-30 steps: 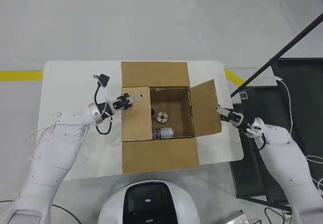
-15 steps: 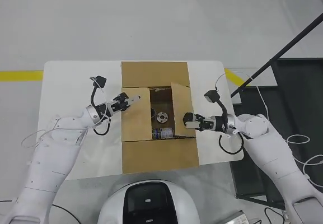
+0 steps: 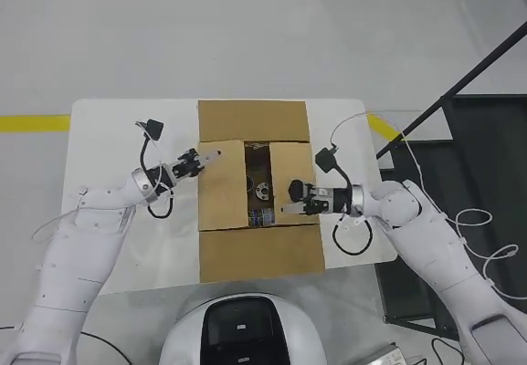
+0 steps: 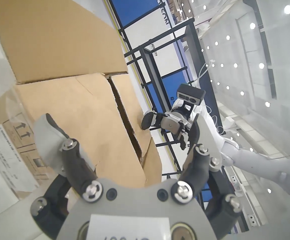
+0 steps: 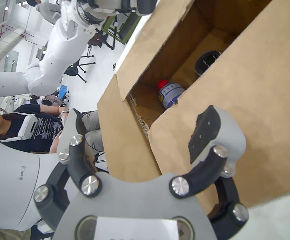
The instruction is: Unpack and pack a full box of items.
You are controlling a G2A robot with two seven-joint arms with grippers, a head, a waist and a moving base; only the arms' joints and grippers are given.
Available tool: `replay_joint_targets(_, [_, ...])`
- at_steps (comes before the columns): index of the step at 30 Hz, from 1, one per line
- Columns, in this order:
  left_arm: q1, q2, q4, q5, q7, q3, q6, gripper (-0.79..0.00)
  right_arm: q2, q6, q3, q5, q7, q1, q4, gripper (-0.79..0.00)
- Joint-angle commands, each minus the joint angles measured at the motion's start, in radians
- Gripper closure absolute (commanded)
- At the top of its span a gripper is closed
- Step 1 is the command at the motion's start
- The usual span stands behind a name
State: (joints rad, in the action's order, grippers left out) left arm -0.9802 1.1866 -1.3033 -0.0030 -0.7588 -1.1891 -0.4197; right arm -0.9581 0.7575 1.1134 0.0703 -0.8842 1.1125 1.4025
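A brown cardboard box (image 3: pixel 258 251) stands mid-table, its far and near flaps lying flat outward. The left flap (image 3: pixel 222 187) and right flap (image 3: pixel 292 164) are folded inward, with a narrow gap between them. Through that gap I see a round metal part (image 3: pixel 263 190) and a can (image 3: pixel 265 217); the can (image 5: pixel 170 93) has a red cap, with a black round item (image 5: pixel 206 62) beside it. My left gripper (image 3: pixel 208 157) (image 4: pixel 122 136) is open over the left flap's far corner. My right gripper (image 3: pixel 290 196) (image 5: pixel 139 131) is open, resting against the right flap.
The white table (image 3: pixel 126 137) has bare room to the left of the box. A black metal rack (image 3: pixel 482 182) stands just off the table's right edge. White cables trail along the right arm near the rack.
The right arm swung in from the box's right side and folded the right flap over the opening. The left gripper shifted slightly left, staying over the left flap.
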Motion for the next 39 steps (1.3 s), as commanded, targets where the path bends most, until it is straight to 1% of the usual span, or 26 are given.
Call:
replay_joint_targets(1, [0.016, -0.002, 0.005, -0.022, 0.003, -0.017, 0.003, -0.785, 0.012, 0.025, 0.041, 0.062, -0.02, 0.029, 0.028, -0.785])
replay_joint_targets(5, [0.069, -0.003, 0.041, -0.079, -0.003, -0.045, 0.015, -0.785, 0.044, 0.055, 0.152, 0.169, -0.078, 0.117, 0.08, -0.785])
replay_joint_targets(8, [0.124, 0.0, 0.096, -0.081, 0.004, -0.046, 0.012, -0.785, 0.067, 0.03, 0.238, 0.193, -0.123, 0.188, 0.081, -0.785])
replay_joint_targets(10, [0.165, 0.004, 0.148, -0.073, 0.016, -0.034, 0.006, -0.785, 0.077, 0.005, 0.275, 0.2, -0.135, 0.233, 0.068, -0.785])
replay_joint_targets(14, [0.243, 0.021, 0.262, -0.078, 0.023, 0.011, -0.012, -0.785, 0.086, -0.043, 0.291, 0.206, -0.173, 0.283, 0.016, -0.785])
replay_joint_targets(19, [0.318, 0.044, 0.397, -0.096, 0.0, 0.069, -0.069, -0.785, 0.084, -0.054, 0.268, 0.229, -0.183, 0.29, -0.031, -0.785])
replay_joint_targets(31, [0.314, 0.043, 0.392, -0.09, 0.002, 0.071, -0.068, -0.785, 0.084, -0.052, 0.267, 0.23, -0.184, 0.289, -0.032, -0.785])
replay_joint_targets(33, [0.294, 0.038, 0.353, -0.031, 0.023, 0.072, -0.034, -0.785, 0.084, -0.052, 0.267, 0.23, -0.184, 0.289, -0.032, -0.785])
replay_joint_targets(36, [0.272, 0.033, 0.3, 0.015, 0.043, 0.071, 0.035, -0.785, 0.082, -0.1, 0.269, 0.213, -0.133, 0.297, -0.021, -0.785])
replay_joint_targets(39, [0.273, 0.038, 0.3, 0.018, 0.053, 0.087, 0.072, -0.785, 0.085, -0.133, 0.284, 0.186, -0.098, 0.314, -0.025, -0.785])
